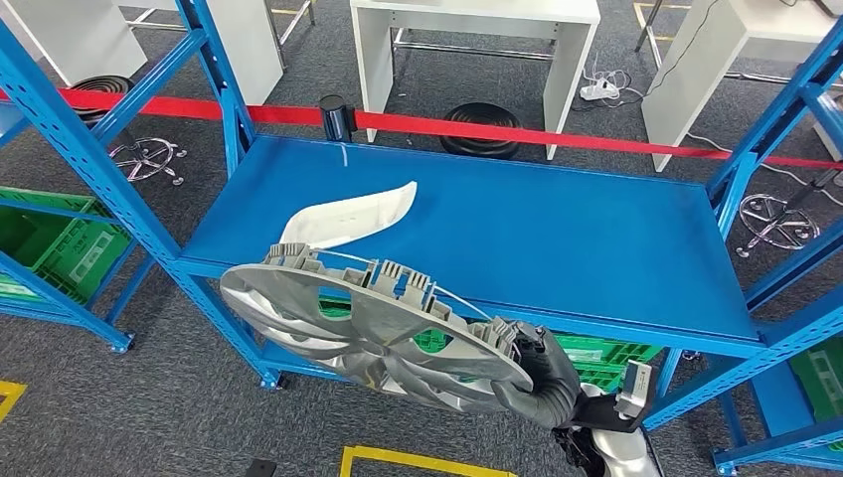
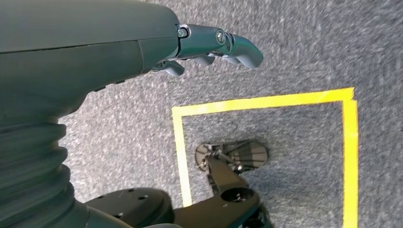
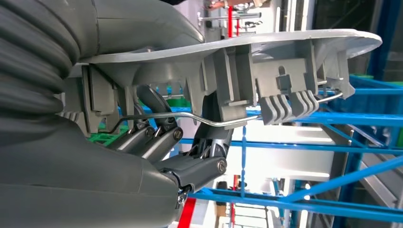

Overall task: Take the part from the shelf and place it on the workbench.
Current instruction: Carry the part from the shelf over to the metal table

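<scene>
I see the blue steel shelving rack (image 1: 517,234) across the head view, its broad blue shelf deck ahead of me at mid height. Behind it a red barrier tape (image 1: 437,126) runs left to right, with white tables (image 1: 475,30) on the grey carpet beyond. Green plastic crates (image 1: 50,243) sit on the lower levels of the rack.

The task part, a round silver-grey plastic wheel cover (image 1: 373,328), is off the shelf deck and held in front of its near edge, tilted, its clip-lined back facing away from me. My right hand (image 1: 542,378) grips it at the rim on my right side; in the right wrist view the dark fingers (image 3: 209,142) curl up around the rim's clip wall and wire retaining ring.

A second piece, a curved white plastic panel (image 1: 348,216), lies on the shelf deck toward its left, just behind the wheel cover.

My left hand (image 2: 209,45) hangs over the carpet near a yellow taped floor square (image 2: 266,102), holding nothing, fingers loosely extended.
</scene>
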